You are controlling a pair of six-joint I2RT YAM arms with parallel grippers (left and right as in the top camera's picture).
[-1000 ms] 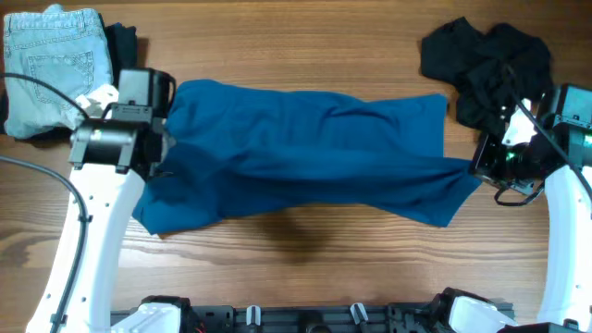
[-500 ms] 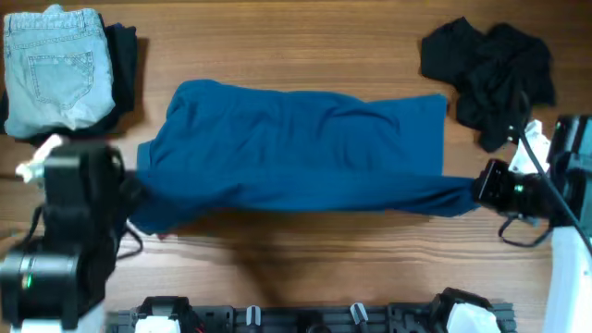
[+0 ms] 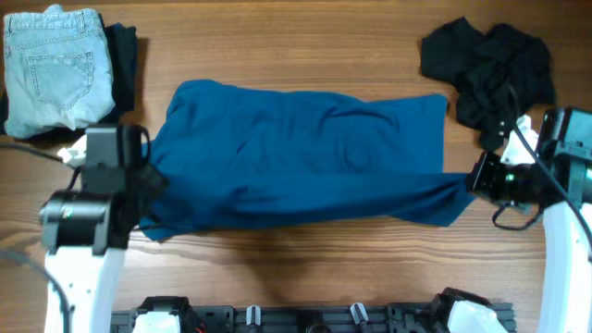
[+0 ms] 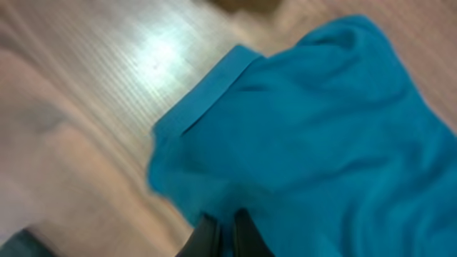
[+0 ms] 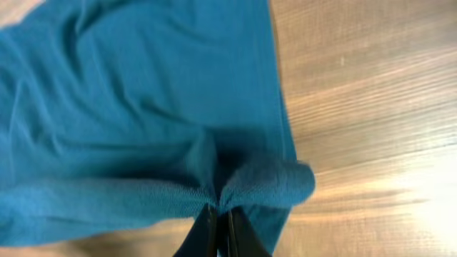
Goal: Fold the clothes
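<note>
Blue clothes [image 3: 296, 157] clenched in left pincer [image 4: 221, 232], right pincer [image 5: 220, 221]; left shifted rearward.

1. Left white arm [image 3: 81, 268] comes in from the near side, w/ black wrist block [image 3: 74, 215] angled inward.
2. Left black fingers [image 4: 207, 237] closed tight, pinching edge of deep-blue soft thin-fabric garment [image 3: 305, 157].
3. Right white arm [image 3: 564, 259] runs up the R side, wrist turned inward.
4. Right black fingers [image 5: 208, 230] pressed together, nipping a bunched fold at the garment's R corner.
</note>
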